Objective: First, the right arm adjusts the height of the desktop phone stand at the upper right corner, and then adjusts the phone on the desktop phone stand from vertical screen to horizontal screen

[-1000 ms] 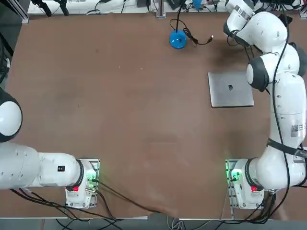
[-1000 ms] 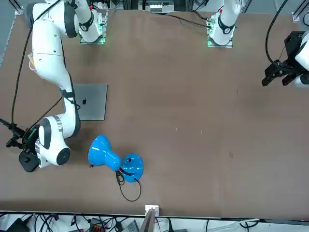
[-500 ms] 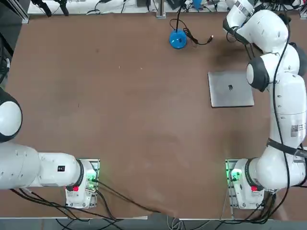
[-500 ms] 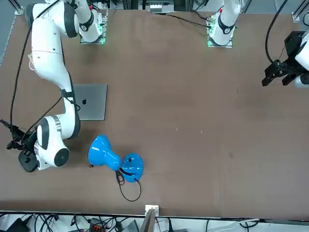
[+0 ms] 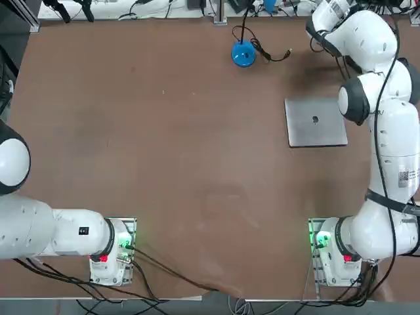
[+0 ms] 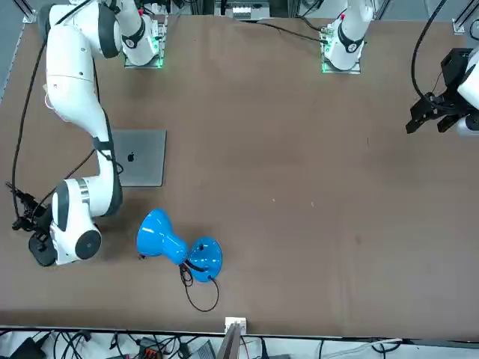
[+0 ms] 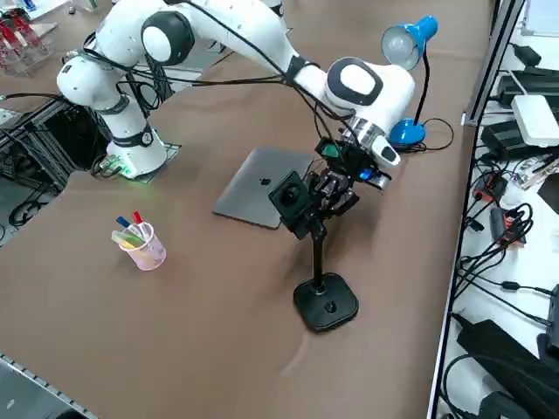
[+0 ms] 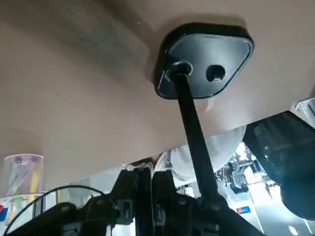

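Observation:
The black phone stand shows best in the right side view, near the table's right edge: base (image 7: 325, 304), thin upright pole (image 7: 316, 253). A black flat block (image 7: 291, 202) sits at the pole's top; I cannot tell clamp head from phone there. My right gripper (image 7: 336, 196) hangs against that block, at the end of the white right arm (image 7: 367, 87). In the wrist view the base (image 8: 204, 59) and pole (image 8: 194, 132) run down beside the gripper (image 8: 147, 196). From the front, the base (image 6: 41, 250) peeks out behind the arm's wrist.
A grey laptop slab (image 5: 315, 122) lies shut just inward of the stand. A blue desk lamp (image 7: 403, 44) with a black cable stands at the far edge. A pink cup of pens (image 7: 140, 243) sits near the right edge. Cables and boxes lie beyond the table's far edge (image 7: 467, 113).
The right arm's upper segments have shifted a little toward the table's far right corner. The stand, laptop and lamp have not moved.

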Controlling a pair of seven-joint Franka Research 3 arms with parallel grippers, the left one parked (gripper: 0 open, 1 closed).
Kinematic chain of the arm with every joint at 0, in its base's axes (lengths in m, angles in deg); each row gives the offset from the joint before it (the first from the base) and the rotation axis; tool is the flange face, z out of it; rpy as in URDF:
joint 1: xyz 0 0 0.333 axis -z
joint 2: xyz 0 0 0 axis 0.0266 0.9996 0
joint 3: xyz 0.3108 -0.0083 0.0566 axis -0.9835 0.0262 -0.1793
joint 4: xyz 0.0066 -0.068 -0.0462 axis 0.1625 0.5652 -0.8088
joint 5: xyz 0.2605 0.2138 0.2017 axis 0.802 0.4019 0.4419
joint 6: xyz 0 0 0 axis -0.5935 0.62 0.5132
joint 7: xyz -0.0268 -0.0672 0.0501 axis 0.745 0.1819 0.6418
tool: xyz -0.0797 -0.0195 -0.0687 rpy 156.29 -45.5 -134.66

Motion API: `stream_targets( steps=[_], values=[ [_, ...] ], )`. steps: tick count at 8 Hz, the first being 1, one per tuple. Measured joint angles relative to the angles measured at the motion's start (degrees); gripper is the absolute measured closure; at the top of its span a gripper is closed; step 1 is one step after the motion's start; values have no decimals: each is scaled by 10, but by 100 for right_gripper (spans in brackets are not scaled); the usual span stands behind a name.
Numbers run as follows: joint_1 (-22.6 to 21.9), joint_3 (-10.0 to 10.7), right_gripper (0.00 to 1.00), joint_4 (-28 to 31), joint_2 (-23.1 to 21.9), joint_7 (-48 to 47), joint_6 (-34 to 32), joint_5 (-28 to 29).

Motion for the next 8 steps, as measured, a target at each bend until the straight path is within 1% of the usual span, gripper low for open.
stream_targets(
  steps=[2,3,8],
  values=[
    [9,1,80,-5,-11,0,10,35],
    [12,1,78,-5,-19,0,13,51],
    [32,1,78,-7,-48,0,29,123]
  ],
)
